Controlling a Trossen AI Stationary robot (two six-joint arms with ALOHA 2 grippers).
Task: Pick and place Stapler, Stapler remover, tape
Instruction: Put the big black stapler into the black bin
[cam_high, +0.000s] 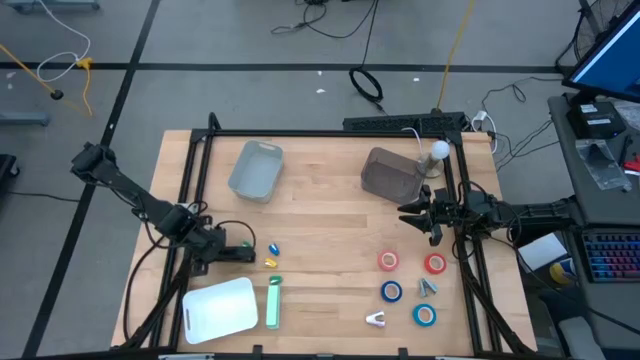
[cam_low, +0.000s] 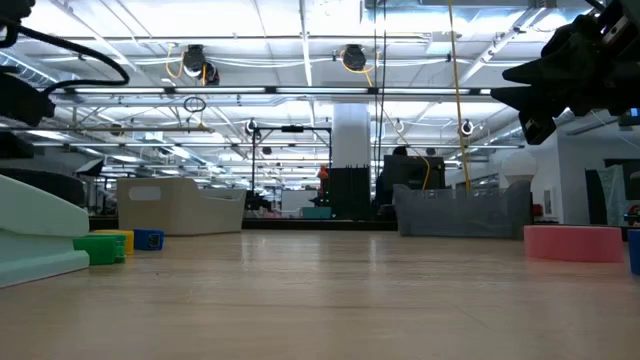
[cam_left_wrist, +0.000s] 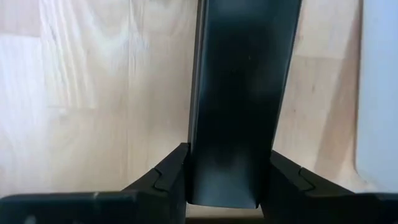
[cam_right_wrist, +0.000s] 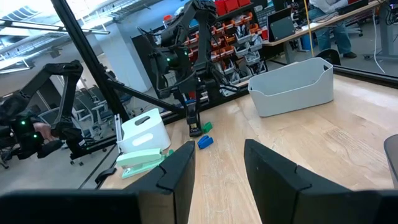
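Note:
My left gripper (cam_left_wrist: 229, 186) stands at the table's left, pointing down and shut on a long black stapler (cam_left_wrist: 242, 93); the high view shows both as one dark shape (cam_high: 238, 250). A pale green stapler (cam_high: 274, 303) lies flat beside a white bin (cam_high: 220, 310). Two red tape rolls (cam_high: 388, 261) (cam_high: 435, 264) and two blue ones (cam_high: 391, 291) (cam_high: 424, 315) lie flat at the near right, with two stapler removers (cam_high: 376, 318) (cam_high: 427, 287) among them. My right gripper (cam_right_wrist: 217, 168) hovers open at the right, pointing level toward the left. My left gripper pinches the black stapler's two long sides (cam_left_wrist: 199, 168) between its two fingers (cam_left_wrist: 165, 180), at one end of it. The fingers come from above, pointing steeply down, and lie across the stapler. Whether its lower end (cam_right_wrist: 194, 129) is clear of the table, I cannot tell.
A light blue-grey bin (cam_high: 256, 170) stands at the far left and a grey bin (cam_high: 390, 175) at the far right. Small blue (cam_high: 273, 247) and yellow (cam_high: 270, 262) pieces lie just right of my left gripper. A black frame rail (cam_high: 330, 133) borders the table.

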